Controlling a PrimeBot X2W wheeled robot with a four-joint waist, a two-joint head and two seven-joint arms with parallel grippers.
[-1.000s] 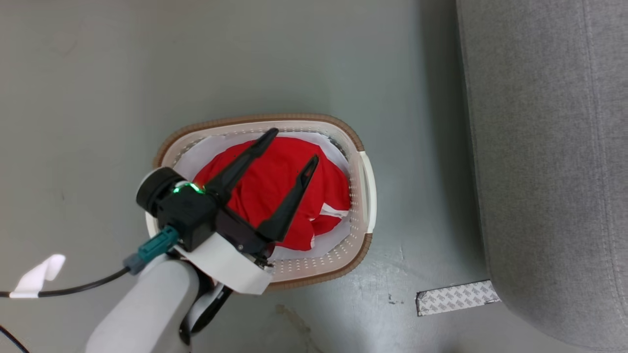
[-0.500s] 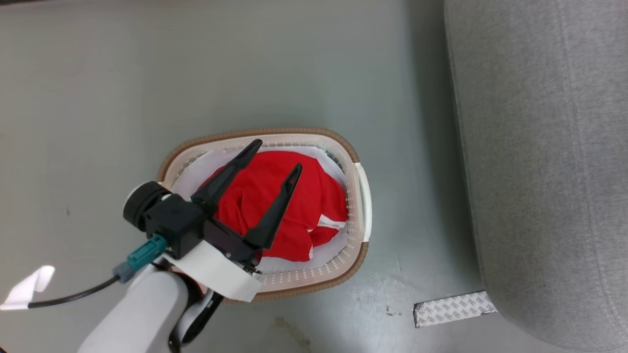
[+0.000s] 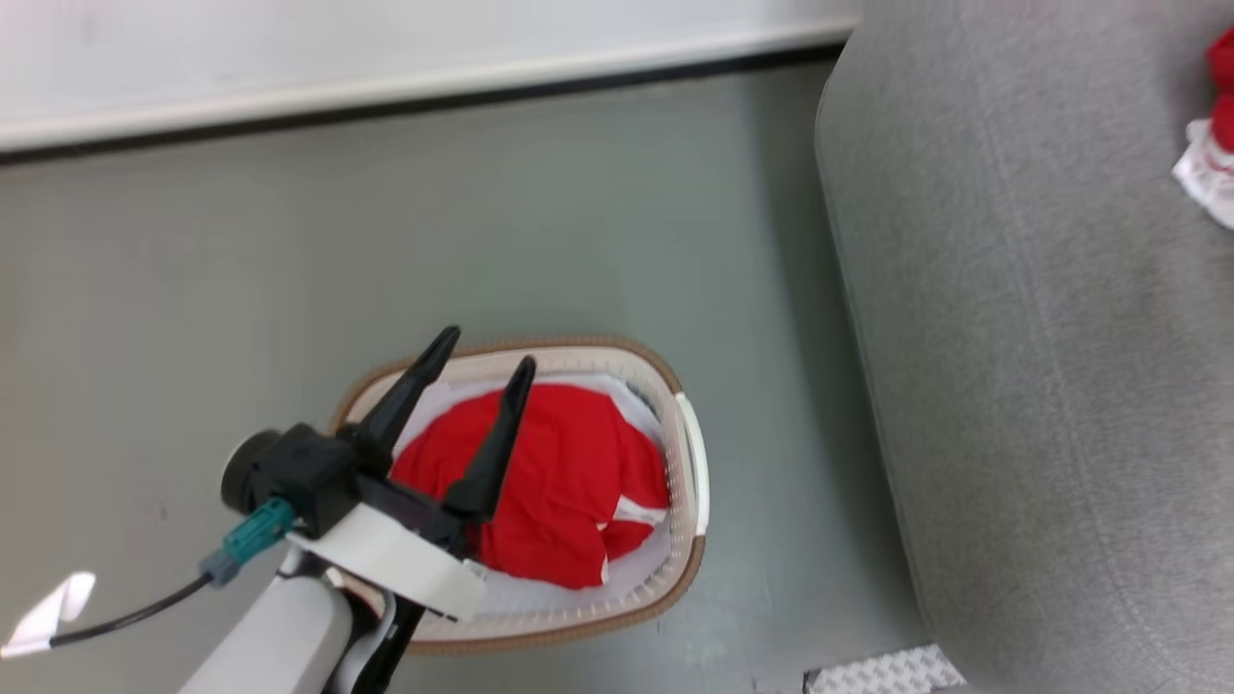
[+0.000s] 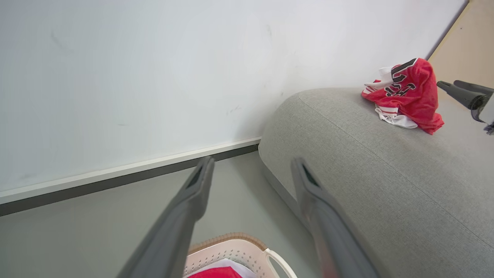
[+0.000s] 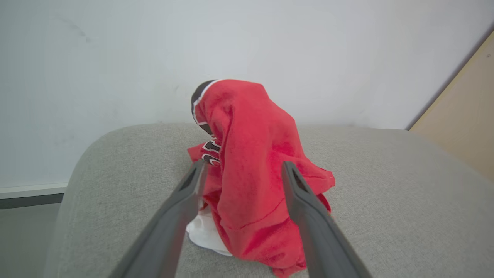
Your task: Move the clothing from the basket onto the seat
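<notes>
White wall (image 3: 386,48) runs behind the seat, with a pale skirting (image 3: 434,82) strip at its foot. Grey-green floor (image 3: 482,222) lies to the seat's left.

Seat (image 3: 1041,386): light grey woven upholstery, rounded edge.

Basket (image 3: 578,342): oval, white, perforated, brown rim band. It stands on the floor left of the seat, apart from it, with one white handle facing the seat.

Red clothing (image 3: 569,492): bunched in the basket and not yet on the seat. White trim shows on the side nearest the seat, and white material lies under it.

Numbered garment (image 4: 409,96): red with black-and-white digits and white striped trim, heaped on top of the seat towards its far end by the wall.

Left hand (image 3: 487,349): left of the seat and raised over the basket. Its fingers (image 3: 496,434) are spread with nothing between them, released. In its wrist view the tips point towards the skirting and the seat's edge.

Right hand (image 5: 244,165): over the seat, fingers apart on either side of the numbered garment in its wrist view. From the left wrist view its tips sit just beside the heap without touching it. Released.

Tape patch (image 3: 882,670): grey and patterned, on the floor at the seat's near corner.

Cable (image 3: 125,617): black, trailing from the left wrist on the side away from the seat.
</notes>
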